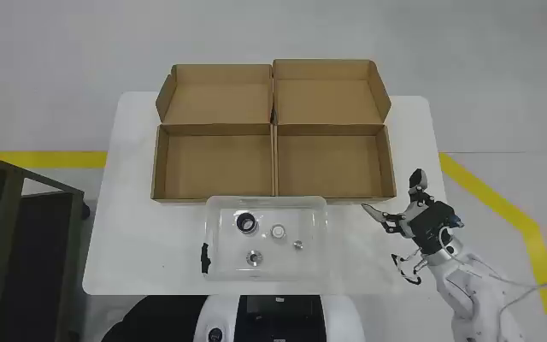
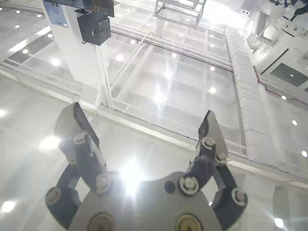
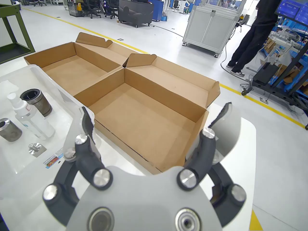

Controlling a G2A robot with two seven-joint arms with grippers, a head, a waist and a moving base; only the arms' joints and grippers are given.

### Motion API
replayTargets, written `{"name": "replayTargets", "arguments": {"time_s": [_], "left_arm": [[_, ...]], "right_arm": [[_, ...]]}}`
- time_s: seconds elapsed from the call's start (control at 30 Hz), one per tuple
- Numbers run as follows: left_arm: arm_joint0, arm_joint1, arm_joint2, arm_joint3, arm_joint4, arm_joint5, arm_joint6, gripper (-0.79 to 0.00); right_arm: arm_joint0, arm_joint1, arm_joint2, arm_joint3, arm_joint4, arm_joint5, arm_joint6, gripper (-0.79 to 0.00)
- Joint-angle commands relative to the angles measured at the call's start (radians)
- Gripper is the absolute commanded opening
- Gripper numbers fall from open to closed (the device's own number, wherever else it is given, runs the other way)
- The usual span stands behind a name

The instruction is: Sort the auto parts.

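A white desk [image 1: 128, 248] carries a left cardboard box [image 1: 214, 167] and a right cardboard box [image 1: 329, 162], both open and side by side. A clear tray [image 1: 312, 263] sits just beside them. The right pincer [image 3: 156, 108] hovers near the tray, spread wide and holding nothing. The left pincer [image 2: 142, 108] gapes too, facing the ceiling. In the tray stand a white bottle [image 1: 279, 231], a dark sleeve [image 1: 246, 222], a grey cylinder [image 1: 254, 257] and a small bolt [image 1: 298, 244].

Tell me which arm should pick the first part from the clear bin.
Right. The right gripper is open over the table, beside the clear bin holding the parts. The left gripper, also open, points up at the ceiling.
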Motion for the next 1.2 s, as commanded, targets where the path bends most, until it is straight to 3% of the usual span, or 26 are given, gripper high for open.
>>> {"name": "replayTargets", "arguments": {"time_s": [0.0,0.77,1.17], "left_arm": [[0.000,0.000,0.000,0.000,0.000,0.000,0.000,-0.001],[0.000,0.000,0.000,0.000,0.000,0.000,0.000,0.000],[0.000,0.000,0.000,0.000,0.000,0.000,0.000,0.000]], "right_arm": [[0.000,0.000,0.000,0.000,0.000,0.000,0.000,-0.001],[0.002,0.001,-0.006,-0.007,-0.009,-0.004,0.010,0.000],[0.058,0.016,-0.174,-0.072,-0.054,-0.197,0.184,0.000]]}}
